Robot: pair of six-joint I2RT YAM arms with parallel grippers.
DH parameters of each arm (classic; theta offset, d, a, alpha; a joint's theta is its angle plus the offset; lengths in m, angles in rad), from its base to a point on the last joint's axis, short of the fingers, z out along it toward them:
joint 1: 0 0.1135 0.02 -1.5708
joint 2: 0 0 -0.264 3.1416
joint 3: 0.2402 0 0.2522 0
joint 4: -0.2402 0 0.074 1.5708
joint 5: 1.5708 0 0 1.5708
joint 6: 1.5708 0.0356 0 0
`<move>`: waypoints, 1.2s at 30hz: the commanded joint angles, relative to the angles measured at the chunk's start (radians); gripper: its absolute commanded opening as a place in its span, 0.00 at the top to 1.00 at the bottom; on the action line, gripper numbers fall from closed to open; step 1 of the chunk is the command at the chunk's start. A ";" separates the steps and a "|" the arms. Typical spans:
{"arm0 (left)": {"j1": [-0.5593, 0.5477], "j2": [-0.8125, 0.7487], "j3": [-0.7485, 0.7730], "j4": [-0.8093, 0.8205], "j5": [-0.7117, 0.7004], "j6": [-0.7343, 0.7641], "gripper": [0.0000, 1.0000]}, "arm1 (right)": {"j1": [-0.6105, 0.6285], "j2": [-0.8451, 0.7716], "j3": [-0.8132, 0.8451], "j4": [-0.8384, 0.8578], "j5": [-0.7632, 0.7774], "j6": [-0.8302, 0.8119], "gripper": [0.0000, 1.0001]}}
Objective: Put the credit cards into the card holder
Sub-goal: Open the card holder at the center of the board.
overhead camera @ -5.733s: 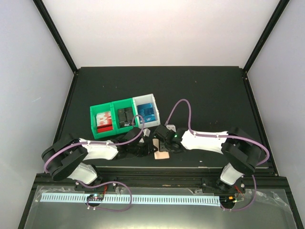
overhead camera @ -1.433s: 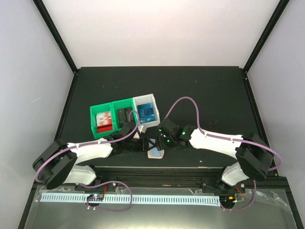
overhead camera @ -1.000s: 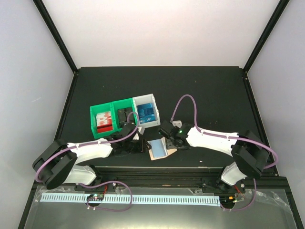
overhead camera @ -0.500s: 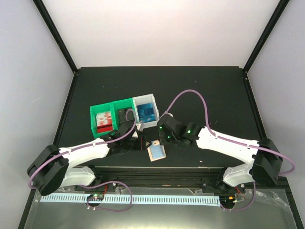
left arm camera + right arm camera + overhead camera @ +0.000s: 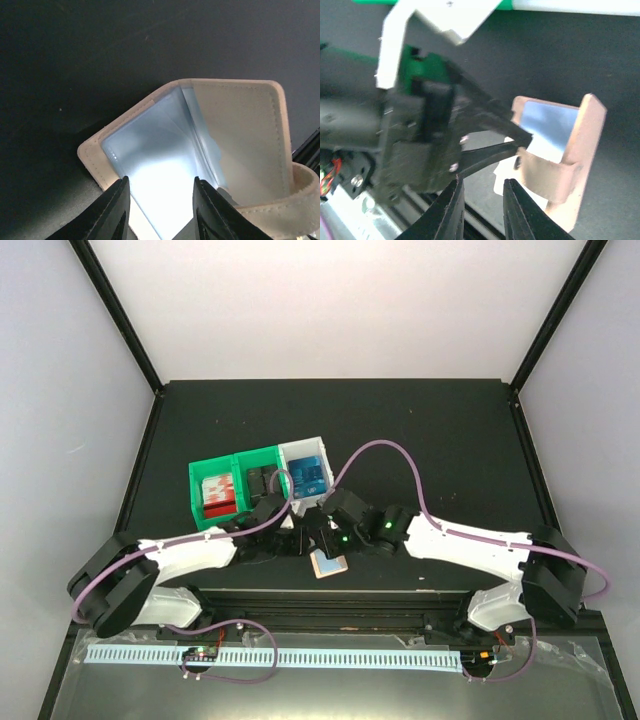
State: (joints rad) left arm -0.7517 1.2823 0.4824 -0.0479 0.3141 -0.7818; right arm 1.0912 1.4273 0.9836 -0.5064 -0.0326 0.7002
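Nothing legible is showing: no word, brand, number or sign. The blue cards (image 5: 308, 476) in the white bin (image 5: 322, 446) are carrying pale markings, too small to read from above. The card (image 5: 160, 155) in the holder (image 5: 240, 125) is glaring white under the light and is showing only a few tiny marks near one corner, too small to read. The red and white packs (image 5: 217, 495) in the green bin (image 5: 196, 476) are showing no readable print.

card holder (image 5: 240, 125) looks like matt, grainy tan leather; the credit card (image 5: 155, 160) inside, smooth glossy plastic; table (image 5: 75, 45) matt black.
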 commanded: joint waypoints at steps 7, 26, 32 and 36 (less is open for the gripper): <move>0.004 0.089 0.043 0.130 0.127 -0.005 0.64 | 0.050 0.005 -0.081 0.060 -0.113 -0.060 0.75; 0.002 0.217 0.041 0.048 0.047 0.014 0.66 | 0.054 0.218 -0.046 -0.067 0.465 0.096 0.51; 0.003 0.220 0.048 0.028 0.030 0.022 0.66 | 0.041 0.261 -0.034 -0.037 0.506 0.024 0.42; 0.003 0.219 0.051 0.022 0.029 0.028 0.66 | 0.013 0.277 -0.046 0.015 0.460 -0.024 0.34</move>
State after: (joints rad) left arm -0.7509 1.4750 0.5194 0.0303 0.3954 -0.7780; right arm 1.1313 1.6878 0.9272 -0.5510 0.4072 0.7338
